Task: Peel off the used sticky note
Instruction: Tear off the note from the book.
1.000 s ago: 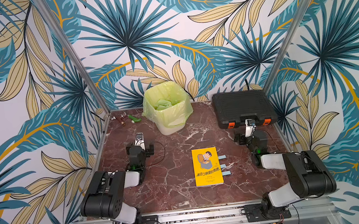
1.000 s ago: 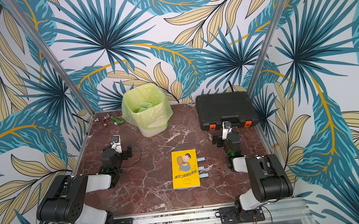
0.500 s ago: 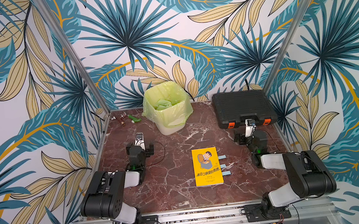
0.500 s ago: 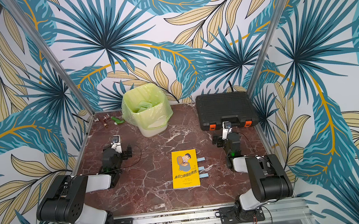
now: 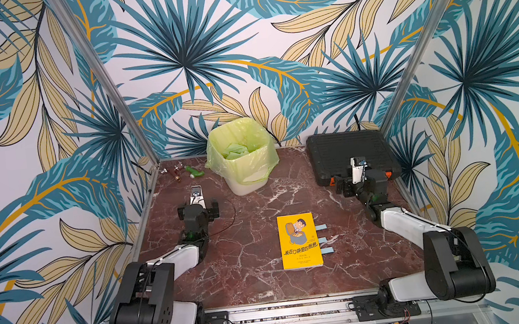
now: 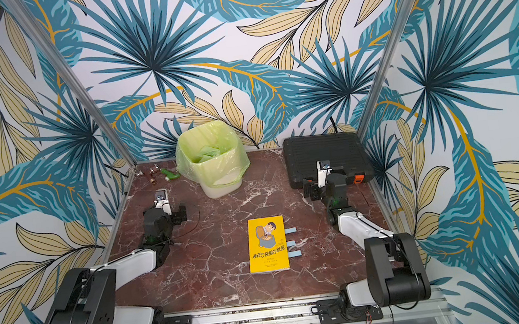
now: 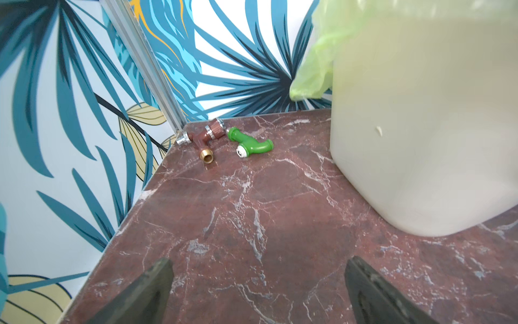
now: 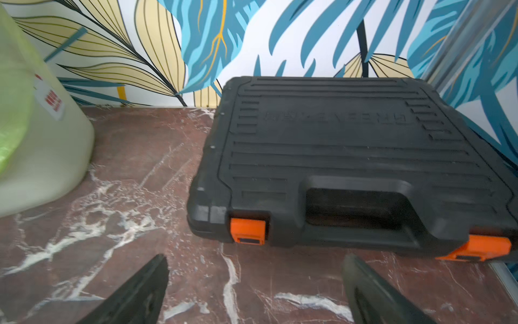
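Left end effector (image 7: 258, 261) and right end effector (image 8: 255, 256) gape empty; 3 sticky notes (image 5: 323, 239) jut from book (image 5: 299, 240).

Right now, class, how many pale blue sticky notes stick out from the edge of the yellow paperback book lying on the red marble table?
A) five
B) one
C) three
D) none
C: in a top view, three pale blue sticky notes poke out in a row from one long edge of the yellow paperback book.
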Motion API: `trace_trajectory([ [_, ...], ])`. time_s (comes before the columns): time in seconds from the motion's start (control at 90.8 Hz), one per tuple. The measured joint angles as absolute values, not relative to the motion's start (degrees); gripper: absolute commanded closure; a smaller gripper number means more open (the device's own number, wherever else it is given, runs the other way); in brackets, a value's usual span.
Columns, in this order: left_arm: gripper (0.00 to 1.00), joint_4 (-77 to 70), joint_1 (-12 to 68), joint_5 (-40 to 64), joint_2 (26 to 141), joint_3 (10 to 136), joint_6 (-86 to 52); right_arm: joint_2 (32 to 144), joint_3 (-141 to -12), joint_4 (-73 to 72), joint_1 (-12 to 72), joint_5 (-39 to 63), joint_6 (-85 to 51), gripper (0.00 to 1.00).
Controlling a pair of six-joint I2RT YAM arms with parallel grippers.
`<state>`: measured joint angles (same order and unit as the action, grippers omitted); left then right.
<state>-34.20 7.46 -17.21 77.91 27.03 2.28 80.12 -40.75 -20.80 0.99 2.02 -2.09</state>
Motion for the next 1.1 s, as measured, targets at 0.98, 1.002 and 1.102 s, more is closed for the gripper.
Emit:
trace_trajectory([
  [0.98, 0.00, 12.9, 22.5, -10.1, 67.2, 45.4, -18.2, 84.2, -33.2, 6.7, 1.9, 34.8, -29.5, 0.43],
  [1.002, 0.00, 13.0, 22.7, -10.1, 67.3, 45.4, -18.4, 84.4, -33.1, 6.2, 1.9, 35.1, -29.7, 0.43],
  [1.102, 0.00, 13.1, 23.2, -10.1, 67.5, 45.4, -19.0, 85.6, -33.1, 3.7, 1.9, 36.0, -29.9, 0.48],
])
